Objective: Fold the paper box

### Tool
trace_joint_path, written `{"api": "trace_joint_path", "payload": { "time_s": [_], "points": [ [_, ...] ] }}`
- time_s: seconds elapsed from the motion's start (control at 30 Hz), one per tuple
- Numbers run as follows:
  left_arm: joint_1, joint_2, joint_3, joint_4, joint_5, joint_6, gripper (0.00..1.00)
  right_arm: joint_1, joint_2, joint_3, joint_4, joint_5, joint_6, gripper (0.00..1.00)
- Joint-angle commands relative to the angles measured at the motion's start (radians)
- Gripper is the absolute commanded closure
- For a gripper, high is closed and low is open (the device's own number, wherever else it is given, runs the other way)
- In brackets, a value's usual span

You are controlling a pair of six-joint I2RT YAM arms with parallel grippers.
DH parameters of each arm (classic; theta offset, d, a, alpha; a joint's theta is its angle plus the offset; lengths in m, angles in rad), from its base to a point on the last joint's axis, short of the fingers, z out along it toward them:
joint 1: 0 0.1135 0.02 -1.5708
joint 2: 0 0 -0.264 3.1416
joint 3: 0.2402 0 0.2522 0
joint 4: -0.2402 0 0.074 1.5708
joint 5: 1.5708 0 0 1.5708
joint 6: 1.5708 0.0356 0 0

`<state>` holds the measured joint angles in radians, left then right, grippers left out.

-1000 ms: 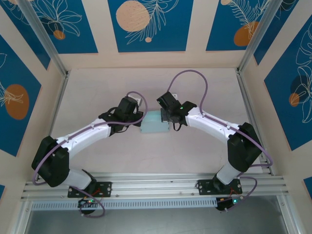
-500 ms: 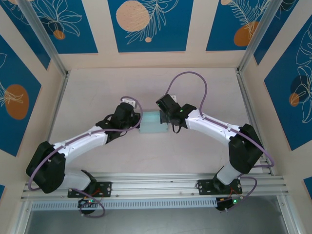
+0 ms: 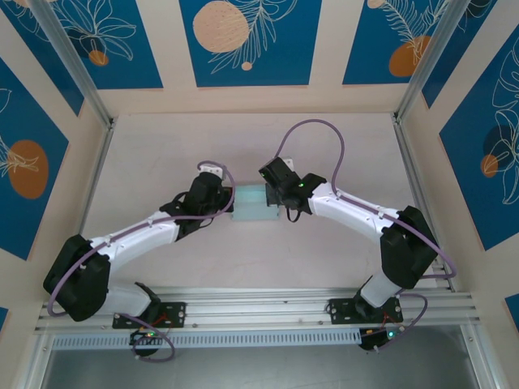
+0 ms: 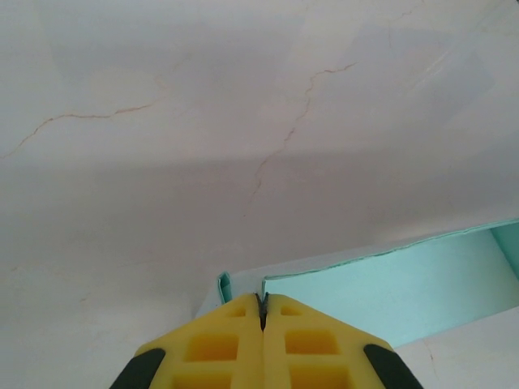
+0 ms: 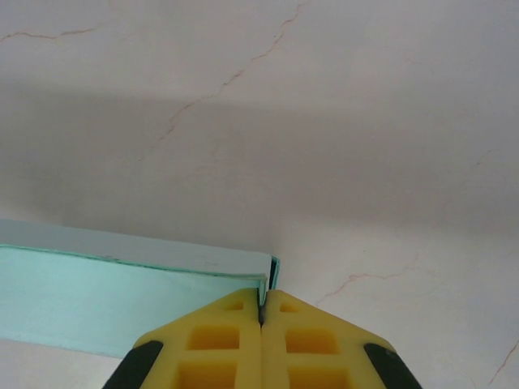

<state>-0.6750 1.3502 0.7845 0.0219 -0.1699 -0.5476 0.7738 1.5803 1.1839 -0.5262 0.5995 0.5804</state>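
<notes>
Our left gripper (image 4: pixel 261 301) has its yellow fingers (image 4: pixel 212 348) pressed flat together, and the thin edge of the paper box (image 4: pixel 389 285) runs straight into the seam at their tips, so it looks pinched on that end wall. Our right gripper (image 5: pixel 261 306) is closed the same way, its tips nipping the box's corner wall. From above, we see the pale blue box lying at mid-table (image 3: pixel 162 146) between the two wrists, one gripper at each end. Around the table stand wall panels (image 3: pixel 247 40) painted blue with orange discs and white leaf outlines.
</notes>
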Motion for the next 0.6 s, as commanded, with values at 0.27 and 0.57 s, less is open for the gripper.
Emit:
{"api": "trace_joint_path", "payload": {
  "time_s": [0.27,0.57],
  "points": [
    [-0.031,0.014,-0.076,0.078,0.003,0.053,1.0,0.038,-0.03,-0.058,0.071,-0.066,0.023,1.0],
    [-0.031,0.02,-0.128,0.123,0.008,0.079,1.0,0.038,-0.081,-0.142,0.125,-0.06,0.026,1.0]
  ]
}}
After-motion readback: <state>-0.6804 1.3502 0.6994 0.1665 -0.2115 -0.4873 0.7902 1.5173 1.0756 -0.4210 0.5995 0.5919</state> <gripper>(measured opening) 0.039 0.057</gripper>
